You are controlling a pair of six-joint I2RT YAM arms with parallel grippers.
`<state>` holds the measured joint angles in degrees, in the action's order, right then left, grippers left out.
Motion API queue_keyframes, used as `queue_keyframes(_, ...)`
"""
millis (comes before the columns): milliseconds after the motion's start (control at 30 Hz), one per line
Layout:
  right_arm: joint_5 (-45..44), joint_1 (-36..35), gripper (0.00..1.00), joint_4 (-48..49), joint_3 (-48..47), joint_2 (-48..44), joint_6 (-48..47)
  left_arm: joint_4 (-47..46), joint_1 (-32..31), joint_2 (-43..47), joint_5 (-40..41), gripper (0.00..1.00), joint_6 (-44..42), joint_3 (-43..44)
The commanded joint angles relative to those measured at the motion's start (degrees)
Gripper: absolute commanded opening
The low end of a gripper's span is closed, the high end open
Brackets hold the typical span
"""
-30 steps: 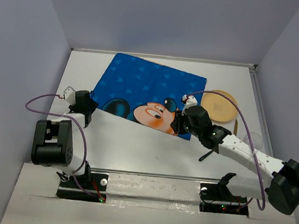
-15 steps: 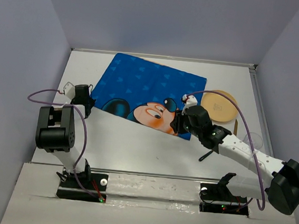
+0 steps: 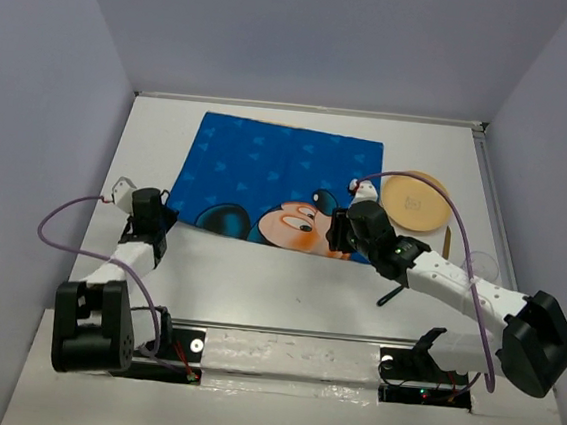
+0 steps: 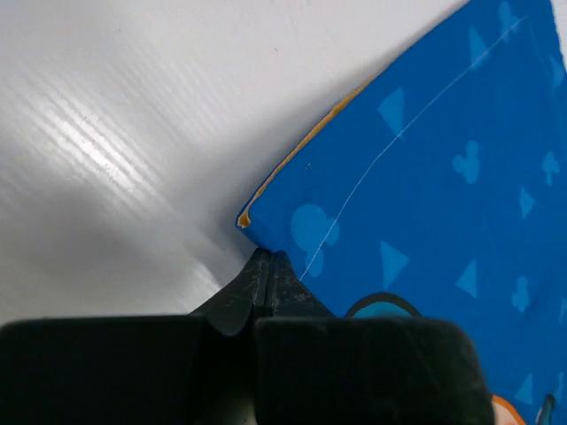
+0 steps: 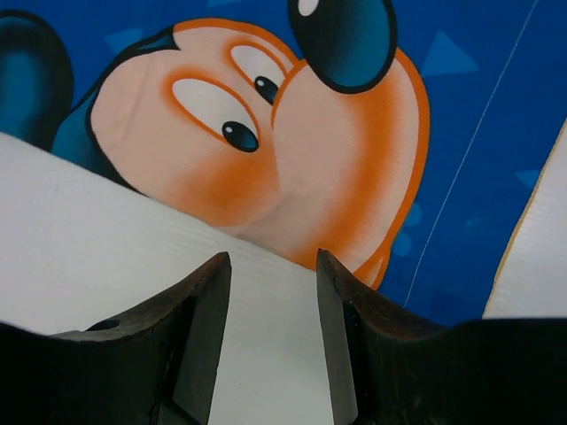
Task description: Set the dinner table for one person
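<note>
Pale lilac walls [image 3: 63, 101] close in a matte white table [image 3: 256, 290], which spreads from the arm bases to the far wall and carries everything else. On its far half lies a blue Mickey Mouse placemat [image 3: 268, 161], slightly askew. The left end effector [image 3: 165, 217] sits low at the mat's near left corner. In the left wrist view, its fingers [image 4: 239, 297] are pressed together with no gap and pinch the cloth edge just beside the orange-backed corner. The right end effector [image 3: 336, 234] hangs over the mat's near edge by Mickey's face. Its fingers [image 5: 199, 328] are spread apart with bare table between them, gripping nothing. A round tan plate [image 3: 415, 202] rests just right of the mat.
</note>
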<state>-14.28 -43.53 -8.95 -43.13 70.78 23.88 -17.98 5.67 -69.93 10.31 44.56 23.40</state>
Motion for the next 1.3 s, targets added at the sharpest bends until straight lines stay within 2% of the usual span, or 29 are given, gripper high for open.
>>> queue_keyframes(0, -5.5, 0.6, 0.49, -0.6, -0.7, -0.1, 4.0, 4.1, 0.0, 8.8, -1.2, 0.0, -0.4, -3.5)
queue_keyframes(267, -9.9, 5.9, 0.5, -2.0, 3.5, -2.0, 8.5, 9.0, 0.1, 18.9, -3.7, 0.0, -1.2, -7.8)
queue_keyframes(433, -4.7, 18.4, 0.5, -2.0, 5.1, 2.8, 12.9, 9.2, 0.2, 21.4, -2.5, 0.0, -3.3, -8.4)
queue_keyframes(500, -3.6, 20.8, 0.5, -1.2, 5.4, 4.4, 13.7, 8.2, 0.1, 23.0, -2.5, 0.0, -3.2, -9.4)
queue_keyframes(833, 1.5, 21.3, 0.49, 0.4, 6.0, 13.6, 17.4, 3.6, 0.1, 26.1, -5.2, 0.0, -3.1, -12.0)
queue_keyframes(933, 3.0, 21.3, 0.4, 0.4, 6.7, 13.3, 18.4, 3.1, 0.0, 26.6, -5.8, 0.0, -3.3, -12.8)
queue_keyframes(967, 3.1, 21.3, 0.29, 0.3, 6.9, 13.0, 18.5, 2.9, 0.0, 27.1, -6.2, 0.0, -3.3, -13.3)
queue_keyframes(1067, 3.8, 21.3, 0.14, -0.8, 8.3, 9.5, 19.2, 4.0, 0.0, 28.4, -6.4, 0.0, -3.4, -13.6)
queue_keyframes(1100, 3.7, 21.3, 0.05, -1.7, 8.9, 8.1, 19.1, 5.2, 0.0, 30.0, -6.4, 0.0, -3.4, -13.8)
queue_keyframes(1167, 3.3, 21.3, 0.01, -3.2, 9.5, 3.9, 18.5, 7.3, 0.0, 32.6, -6.8, 0.0, -3.0, -13.7)
queue_keyframes(1267, 2.9, 21.3, 0.0, -6.4, 9.9, 0.5, 18.0, 11.7, -0.1, 34.1, -8.2, 0.0, -2.1, -13.3)
